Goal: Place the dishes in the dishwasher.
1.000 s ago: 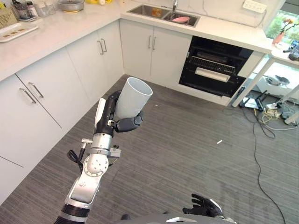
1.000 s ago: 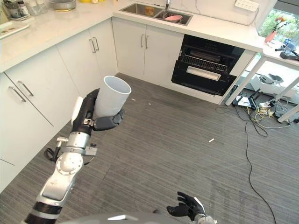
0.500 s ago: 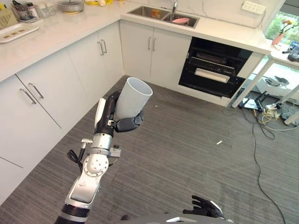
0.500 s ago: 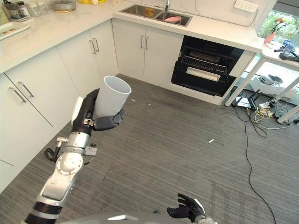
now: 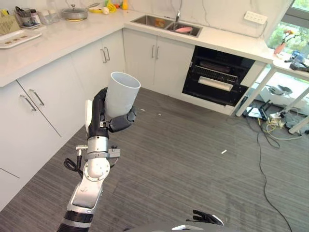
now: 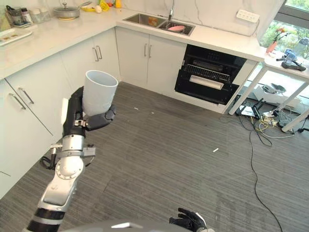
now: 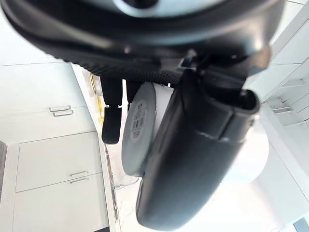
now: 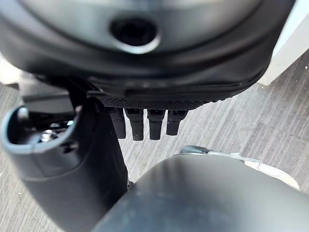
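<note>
Gripping a white cup (image 5: 120,94) upright above the grey floor (image 5: 193,159), your left hand (image 5: 107,118) is curling its fingers (image 5: 126,119) around it; your right hand (image 6: 189,222) is hanging low, fingers relaxed and apart, while the open dishwasher (image 5: 216,76) is standing well apart.

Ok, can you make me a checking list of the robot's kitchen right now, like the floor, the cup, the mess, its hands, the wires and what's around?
Surface: grey striped floor, a few small white scraps on it.
Job's things: white cup, upright, held up in the air; open dishwasher across the room, rack showing; pink dish in the sink.
Clutter: pot, tray and jars on the counter.
Hands: left hand curled round the cup; right hand low, fingers relaxed, empty.
Cables: a tangle of wires under the side table.
Surroundings: white cabinets, window at far right.
</note>
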Tool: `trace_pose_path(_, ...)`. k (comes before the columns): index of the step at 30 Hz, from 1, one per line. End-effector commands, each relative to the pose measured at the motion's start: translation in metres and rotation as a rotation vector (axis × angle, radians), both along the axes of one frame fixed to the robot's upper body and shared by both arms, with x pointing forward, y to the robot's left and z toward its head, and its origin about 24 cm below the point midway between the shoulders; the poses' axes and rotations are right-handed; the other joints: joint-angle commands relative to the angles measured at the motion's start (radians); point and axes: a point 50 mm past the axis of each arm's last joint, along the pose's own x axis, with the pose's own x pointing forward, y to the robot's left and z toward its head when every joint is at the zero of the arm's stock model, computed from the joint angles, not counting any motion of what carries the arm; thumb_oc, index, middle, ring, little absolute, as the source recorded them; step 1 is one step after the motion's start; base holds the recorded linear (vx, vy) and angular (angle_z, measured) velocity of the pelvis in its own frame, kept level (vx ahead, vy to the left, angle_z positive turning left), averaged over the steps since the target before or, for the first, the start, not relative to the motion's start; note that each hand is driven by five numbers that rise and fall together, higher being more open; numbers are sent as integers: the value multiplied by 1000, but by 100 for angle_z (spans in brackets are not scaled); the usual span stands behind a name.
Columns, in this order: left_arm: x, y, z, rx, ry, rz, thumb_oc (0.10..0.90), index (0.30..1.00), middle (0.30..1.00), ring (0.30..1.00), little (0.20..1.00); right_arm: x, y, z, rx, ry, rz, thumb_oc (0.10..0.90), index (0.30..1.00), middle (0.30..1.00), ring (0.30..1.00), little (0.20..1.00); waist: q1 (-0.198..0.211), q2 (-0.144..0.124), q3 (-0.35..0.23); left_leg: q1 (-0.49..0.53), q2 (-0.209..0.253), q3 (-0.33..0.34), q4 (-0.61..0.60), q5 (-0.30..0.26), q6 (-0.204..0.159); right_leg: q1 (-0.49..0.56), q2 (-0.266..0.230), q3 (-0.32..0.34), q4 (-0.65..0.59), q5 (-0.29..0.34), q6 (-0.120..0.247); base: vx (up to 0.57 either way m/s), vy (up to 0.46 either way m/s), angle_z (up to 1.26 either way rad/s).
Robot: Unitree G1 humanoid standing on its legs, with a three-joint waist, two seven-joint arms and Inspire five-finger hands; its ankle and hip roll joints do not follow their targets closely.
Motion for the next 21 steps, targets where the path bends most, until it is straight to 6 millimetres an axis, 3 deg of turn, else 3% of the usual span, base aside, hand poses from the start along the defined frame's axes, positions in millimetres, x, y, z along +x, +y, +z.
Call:
trace_pose_path(1, 10, -4, 61, -25, -343, -41, 400, 300, 300, 300, 300, -3, -5, 0, -2, 10, -14, 800, 900, 900, 900, 900, -6, 15, 0, -1, -45, 45, 5, -26, -1, -13, 34, -23, 21, -37, 15, 46, -79, 7)
trace_pose_path(4, 10, -2, 62, -28, -348, -35, 400, 300, 300, 300, 300, -1, -6, 1, -15, -2, -24, 800, 900, 900, 900, 900, -5, 13, 6, 4, -44, 38, 10, -26, -3, -7, 37, -22, 21, -41, 11, 27, -62, 5)
trace_pose_path(6, 8, 3, 60, -37, -343, -18, 400, 300, 300, 300, 300, 5, -11, 2, -33, -36, -65, 800, 900, 900, 900, 900, 0, 0, 36, -58, -67, 33, 182, -48, -13, 2, 22, -12, 21, -35, 1, -15, -80, 6)
trace_pose_path(9, 7, 5, 61, -55, -356, -15, 400, 300, 300, 300, 300, 8, -16, 4, -45, -58, -92, 800, 900, 900, 900, 900, 15, -24, 85, -219, -80, 43, 507, 31, -61, 22, -2, -8, 21, -30, -11, 3, -101, 17)
trace_pose_path(11, 6, 3, 61, -62, -357, -29, 400, 300, 300, 300, 300, 12, -16, 5, -56, -65, -74, 800, 900, 900, 900, 900, 43, -34, 106, -304, -106, 36, 598, 45, -60, 38, -6, -11, 21, -40, -17, 96, -81, 35)
trace_pose_path(14, 4, 7, 55, -66, -325, -11, 400, 300, 300, 300, 300, 8, -14, 3, -79, -28, -49, 800, 900, 900, 900, 900, 65, -10, 85, -339, -51, 97, 350, 23, -21, 75, 10, -13, 21, -81, 5, 296, 74, -7)
trace_pose_path(17, 0, 11, 47, -59, -291, 7, 400, 300, 300, 300, 300, -1, -15, 1, -91, 4, -44, 800, 900, 900, 900, 900, 108, -1, 74, -356, 0, 122, 46, 116, -40, 138, 13, 16, 21, -140, 22, 368, 121, 2)
trace_pose_path(19, -2, 12, 48, -57, -298, 16, 400, 300, 300, 300, 300, 0, -16, 1, -93, 3, -41, 800, 900, 900, 900, 900, 124, 2, 72, -388, 8, 105, 18, 122, -52, 158, 15, 34, 21, -158, 24, 275, 69, -7)
trace_pose_path(21, -3, 16, 49, -66, -310, 50, 400, 300, 300, 300, 300, -1, -15, 1, -94, 7, -42, 800, 900, 900, 900, 900, 136, 10, 55, -401, 46, 117, 5, 175, -77, 210, 16, 85, 21, -196, 25, 531, 222, -47)
